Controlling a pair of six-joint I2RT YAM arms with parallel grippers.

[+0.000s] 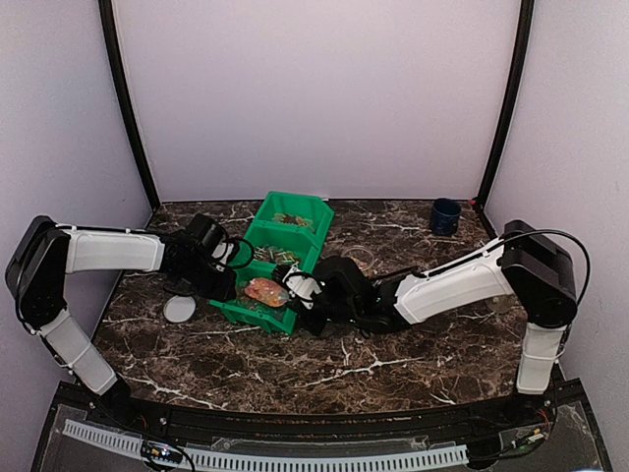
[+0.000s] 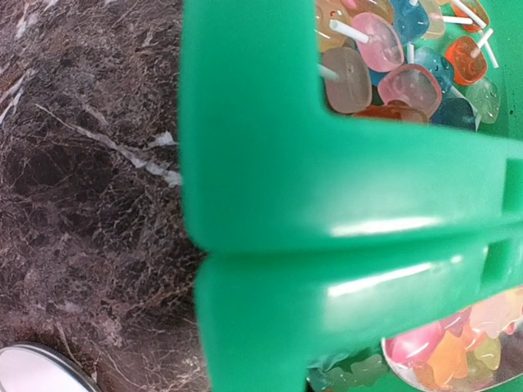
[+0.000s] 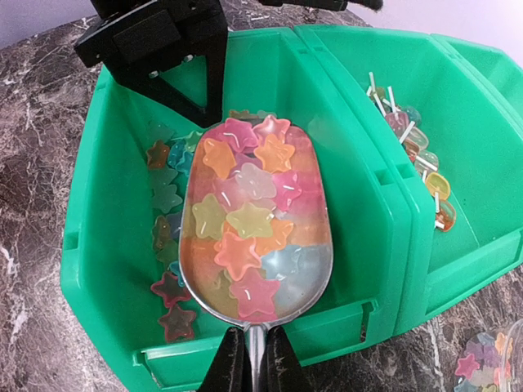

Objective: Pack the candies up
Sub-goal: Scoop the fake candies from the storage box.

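Star candies (image 3: pixel 245 237), mixed colours: heaped in scoop (image 3: pixel 329 260), above near compartment of green bin (image 3: pixel 106 163), left of table centre. Scoop handle pinched in right gripper (image 3: pixel 252 359); long axis toward left edge. Clear jar (image 3: pixel 497 359) lying rightward, right arm nearer. Left gripper (image 3: pixel 184 69) at bin wall, spread not discernible.

I'm counting now: one green bin (image 1: pixel 319 221), three compartments; one metal scoop (image 3: pixel 315 282); one whitish lid (image 1: pixel 179 309); one dark cup (image 1: pixel 445 216); one clear jar (image 1: pixel 361 259); star candies (image 3: pixel 249 220) and lollipops (image 3: pixel 409 139), too many to count.
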